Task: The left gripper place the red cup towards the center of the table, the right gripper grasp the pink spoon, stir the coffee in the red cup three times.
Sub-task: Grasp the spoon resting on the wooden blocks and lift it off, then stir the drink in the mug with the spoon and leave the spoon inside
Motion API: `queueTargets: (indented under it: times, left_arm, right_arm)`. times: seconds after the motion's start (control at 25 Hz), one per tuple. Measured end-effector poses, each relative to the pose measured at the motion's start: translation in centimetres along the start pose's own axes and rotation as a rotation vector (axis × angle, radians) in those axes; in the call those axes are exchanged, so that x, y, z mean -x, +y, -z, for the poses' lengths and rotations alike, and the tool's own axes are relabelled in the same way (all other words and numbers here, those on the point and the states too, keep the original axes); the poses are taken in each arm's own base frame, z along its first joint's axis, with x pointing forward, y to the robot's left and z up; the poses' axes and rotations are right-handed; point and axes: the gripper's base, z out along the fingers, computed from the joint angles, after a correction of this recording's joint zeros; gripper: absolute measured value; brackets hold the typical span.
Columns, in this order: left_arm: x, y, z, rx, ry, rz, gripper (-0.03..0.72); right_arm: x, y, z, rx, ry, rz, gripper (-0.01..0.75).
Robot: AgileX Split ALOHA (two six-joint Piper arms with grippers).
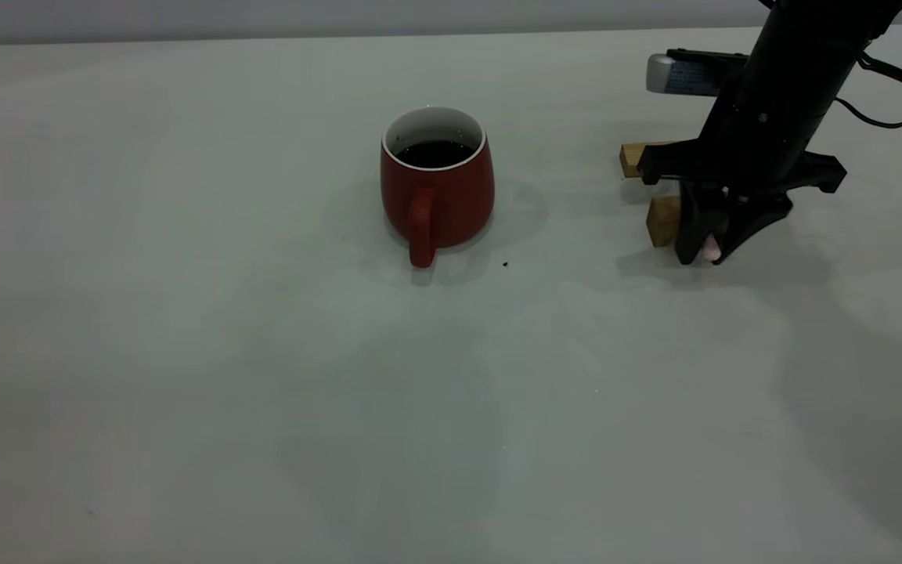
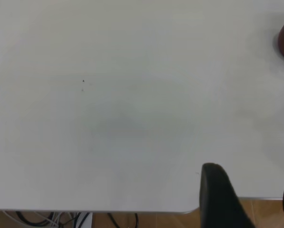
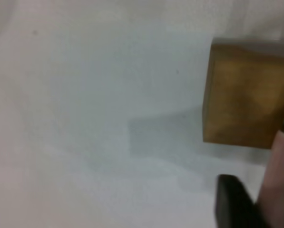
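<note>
Fingers of the right gripper (image 1: 703,252) seem clamped on the pink spoon (image 1: 711,249) beside a wooden block (image 1: 663,220); slim, light, slippery, so grip mid-handle. Left gripper unseen in the exterior view.

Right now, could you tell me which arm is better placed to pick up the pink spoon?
The right. Its claw is down at the pink spoon by the wooden blocks, to the right of the red cup. The left claw hangs over bare table.
</note>
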Motion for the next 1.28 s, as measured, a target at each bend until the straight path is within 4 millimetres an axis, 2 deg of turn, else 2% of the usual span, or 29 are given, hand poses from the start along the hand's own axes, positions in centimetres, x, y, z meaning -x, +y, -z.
queueTargets:
  times: [0.04, 0.2, 0.4, 0.56, 0.8, 0.96, 1.08, 1.28]
  left_arm:
    - [0.0, 0.0, 0.0, 0.000, 0.000, 0.000, 0.407]
    - [0.0, 0.0, 0.0, 0.000, 0.000, 0.000, 0.407]
    - [0.0, 0.0, 0.0, 0.000, 0.000, 0.000, 0.407]
    - [0.0, 0.0, 0.0, 0.000, 0.000, 0.000, 0.407]
    - [0.0, 0.0, 0.0, 0.000, 0.000, 0.000, 0.407]
    - [0.0, 0.0, 0.0, 0.000, 0.000, 0.000, 0.407]
    - [0.0, 0.0, 0.0, 0.000, 0.000, 0.000, 0.407]
    - [0.0, 0.0, 0.0, 0.000, 0.000, 0.000, 0.407]
  right_arm:
    - [0.0, 0.0, 0.0, -0.001, -0.005, 0.000, 0.130]
    - [0.3, 0.1, 0.7, 0.000, -0.028, 0.001, 0.129]
    - [0.9, 1.7, 5.1, 0.079, -0.059, -0.047, 0.129]
    - [1.0, 4.2, 8.1, 0.312, -0.041, -0.217, 0.129]
    - [1.1, 8.8, 9.0, 0.773, 0.065, -0.417, 0.129]
    - [1.8, 10.9, 9.0, 1.001, 0.097, -0.595, 0.129]
    - [2.5, 12.0, 9.1, 1.116, 0.136, -0.786, 0.129]
    - [2.5, 12.4, 9.3, 1.146, 0.342, -1.092, 0.129]
